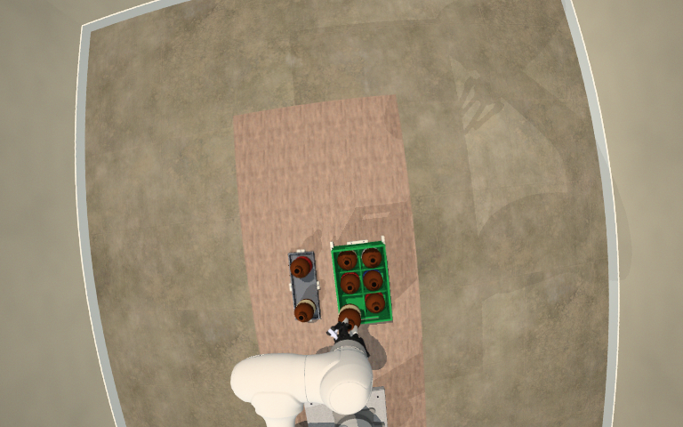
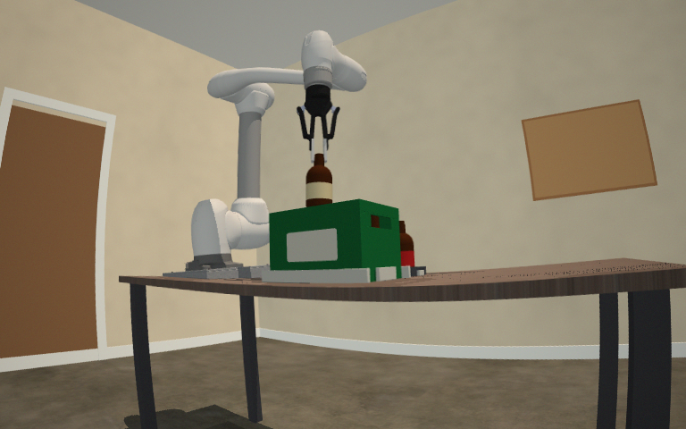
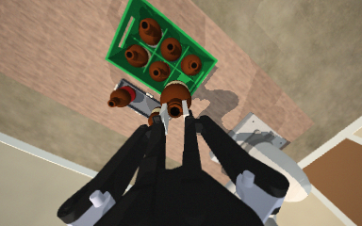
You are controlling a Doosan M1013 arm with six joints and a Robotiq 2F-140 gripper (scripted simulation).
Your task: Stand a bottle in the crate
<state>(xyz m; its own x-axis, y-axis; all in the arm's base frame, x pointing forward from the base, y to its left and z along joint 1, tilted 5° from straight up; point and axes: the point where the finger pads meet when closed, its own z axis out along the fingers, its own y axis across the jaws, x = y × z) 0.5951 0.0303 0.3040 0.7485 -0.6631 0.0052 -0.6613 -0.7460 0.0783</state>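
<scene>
The jaws (image 1: 347, 329) (image 2: 319, 151), nearly closed, grip a bottle (image 1: 349, 317) (image 2: 319, 189) (image 3: 175, 96) by its neck; below them stands the crate (image 1: 389, 302) (image 2: 315, 217) (image 3: 123, 28).

The crate's wall (image 2: 314, 238) hides the held bottle's base (image 2: 319, 202).

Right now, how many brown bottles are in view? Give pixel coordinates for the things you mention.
8: five in the green plastic crate (image 1: 389, 294) (image 2: 313, 238) (image 3: 160, 89), two on the grey rectangular tray (image 1: 305, 289) (image 3: 141, 105), one cream-labelled, gripped above the crate by the black two-finger gripper (image 1: 347, 329) (image 2: 318, 151) (image 3: 175, 108).
</scene>
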